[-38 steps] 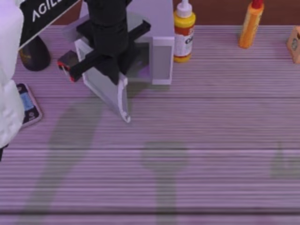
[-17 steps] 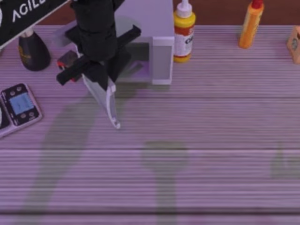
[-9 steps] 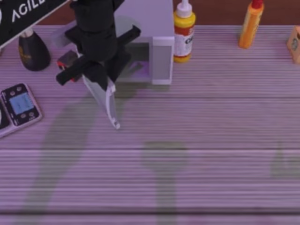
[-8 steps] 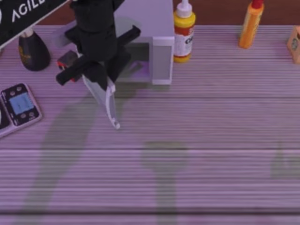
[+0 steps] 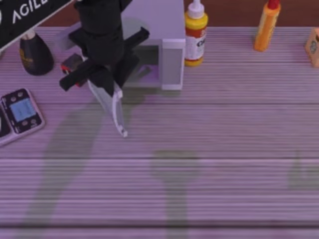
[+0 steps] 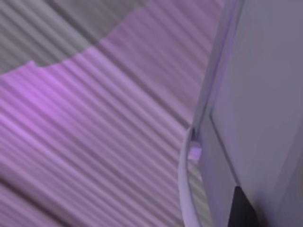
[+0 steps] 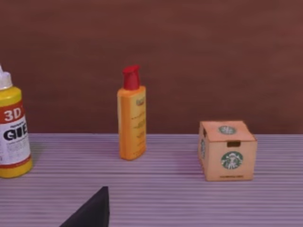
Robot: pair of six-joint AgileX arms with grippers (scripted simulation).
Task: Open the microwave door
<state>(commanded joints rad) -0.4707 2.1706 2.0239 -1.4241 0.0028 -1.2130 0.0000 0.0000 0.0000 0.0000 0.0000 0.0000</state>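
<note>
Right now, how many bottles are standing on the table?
3. A dark bottle stands at the far left, a yellow bottle just right of the microwave, and an orange bottle farther right. The left arm could hide others.

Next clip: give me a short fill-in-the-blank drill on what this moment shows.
1. The microwave door stands swung ____.
2. The arm over the microwave is the ____ one.
3. Right of the microwave stands a ____ glue bottle with a white cap.
4. The digital scale lies near the table's ____ edge.

Missing words: open; left; yellow; left
</note>
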